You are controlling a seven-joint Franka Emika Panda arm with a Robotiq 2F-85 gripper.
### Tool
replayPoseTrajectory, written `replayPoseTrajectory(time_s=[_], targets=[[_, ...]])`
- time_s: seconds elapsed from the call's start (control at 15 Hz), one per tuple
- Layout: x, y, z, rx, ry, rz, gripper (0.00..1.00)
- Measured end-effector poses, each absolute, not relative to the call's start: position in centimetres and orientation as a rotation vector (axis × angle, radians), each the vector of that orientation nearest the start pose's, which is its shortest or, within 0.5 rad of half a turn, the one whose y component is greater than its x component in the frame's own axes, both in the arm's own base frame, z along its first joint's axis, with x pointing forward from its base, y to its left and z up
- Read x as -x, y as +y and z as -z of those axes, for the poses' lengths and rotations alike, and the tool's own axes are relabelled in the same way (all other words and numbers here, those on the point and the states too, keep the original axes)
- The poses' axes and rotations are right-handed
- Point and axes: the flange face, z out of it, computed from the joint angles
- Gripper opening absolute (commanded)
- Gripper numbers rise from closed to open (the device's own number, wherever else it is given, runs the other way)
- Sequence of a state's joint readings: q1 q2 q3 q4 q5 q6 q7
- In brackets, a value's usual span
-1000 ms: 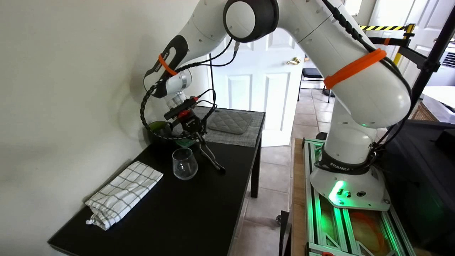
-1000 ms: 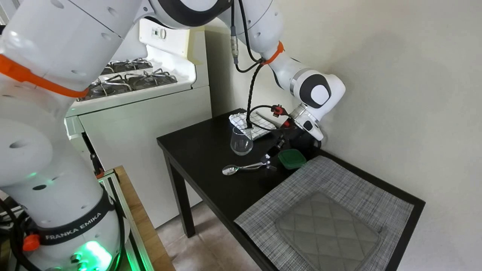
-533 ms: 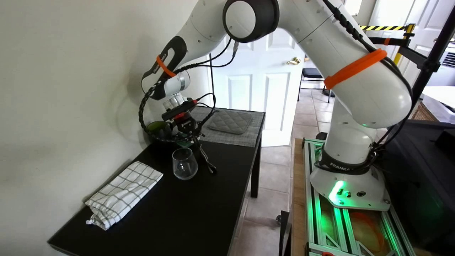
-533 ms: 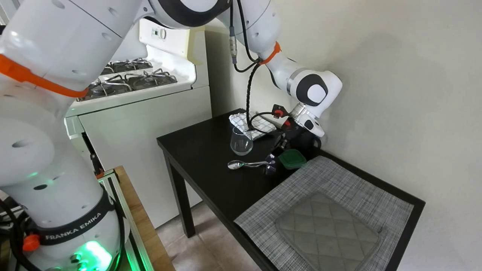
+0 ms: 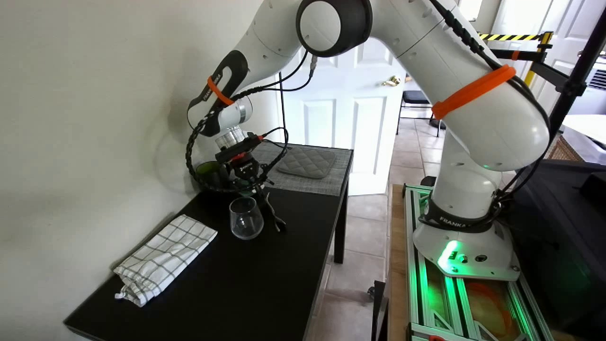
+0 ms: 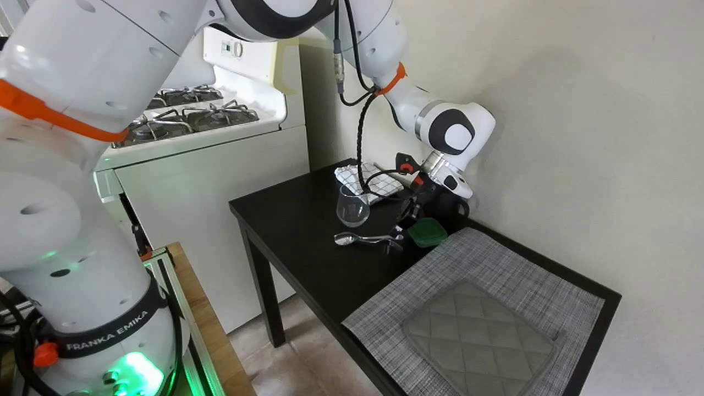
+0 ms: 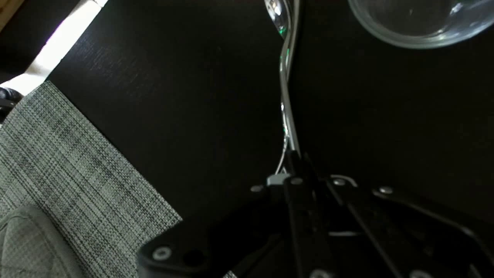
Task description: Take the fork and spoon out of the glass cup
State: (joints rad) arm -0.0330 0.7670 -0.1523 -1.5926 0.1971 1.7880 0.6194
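Observation:
The clear glass cup (image 5: 246,223) stands upright with nothing in it; it also shows in an exterior view (image 6: 352,210) and at the top right of the wrist view (image 7: 418,41). The fork and spoon (image 7: 285,73) lie crossed and close together outside the cup, low over the table, in both exterior views (image 5: 272,210) (image 6: 364,239). My gripper (image 7: 301,157) is shut on their handle ends, and it also shows in both exterior views (image 5: 260,189) (image 6: 398,231). The spoon's bowl (image 6: 346,238) points away from the gripper. Whether they touch the table is unclear. The handle ends are hidden by the fingers.
A folded checked cloth (image 5: 165,258) lies by the wall. A green-lidded box (image 6: 427,232) is beside the gripper, with a dark green bowl (image 5: 211,173) behind. A grey woven mat (image 6: 385,330) with a quilted pad (image 6: 478,335) covers one table end.
My gripper has moved a short way towards the wall, lowering slightly. The fork and spoon have moved with it, closer beside the cup. The cup has not moved.

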Motion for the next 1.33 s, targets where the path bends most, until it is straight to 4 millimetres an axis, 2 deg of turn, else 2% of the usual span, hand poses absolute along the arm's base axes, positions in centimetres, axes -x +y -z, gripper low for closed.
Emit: replayPoseTrajectory(time_s=[0.33,0.4,0.47,0.6,1.13,1.2,1.33], targets=[[-61.8,-8.9,-15.3,2.792,1.292,-0.882,0.02],[-61.8,-8.9,-15.3,2.795,1.287,-0.882,0.04],[-61.8,-8.8,-15.3,2.798,1.282,-0.881,0.32],[-61.8,-8.7,-15.3,2.806,1.272,-0.881,0.35],[-62.2,-8.4,-16.1,2.835,1.229,-0.841,0.94],[-62.4,-8.3,-16.4,2.842,1.218,-0.820,0.99],[-62.9,-8.0,-17.4,2.860,1.191,-0.766,1.00]])
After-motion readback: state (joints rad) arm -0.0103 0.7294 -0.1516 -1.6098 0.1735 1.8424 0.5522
